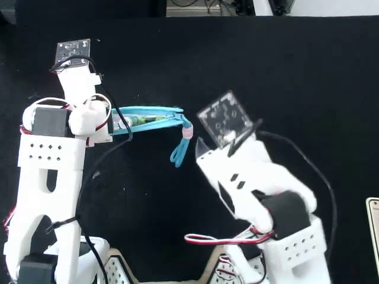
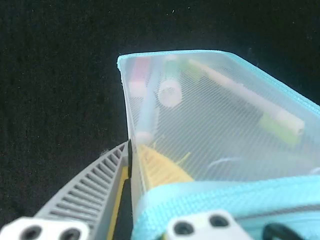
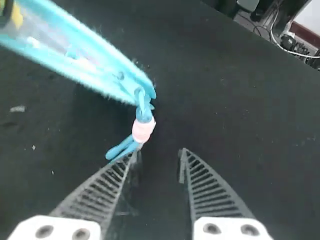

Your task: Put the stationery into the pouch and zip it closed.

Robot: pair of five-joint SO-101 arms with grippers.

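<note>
Left gripper [image 2: 131,165] is clamped on one end of the pouch [image 1: 155,116], its far finger hidden behind the mesh. The stationery [image 2: 170,92] inside shows only as blurred shapes. Over the black table [image 1: 296,77], the right gripper [image 3: 157,156] hovers with its fingers apart, just beside the zipper cord [image 3: 142,129].

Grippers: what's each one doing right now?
Left gripper: shut on the pouch.
Right gripper: open, holding nothing, by the zipper pull.

Translucent ribbed plastic pouch [image 2: 215,130]
</note>
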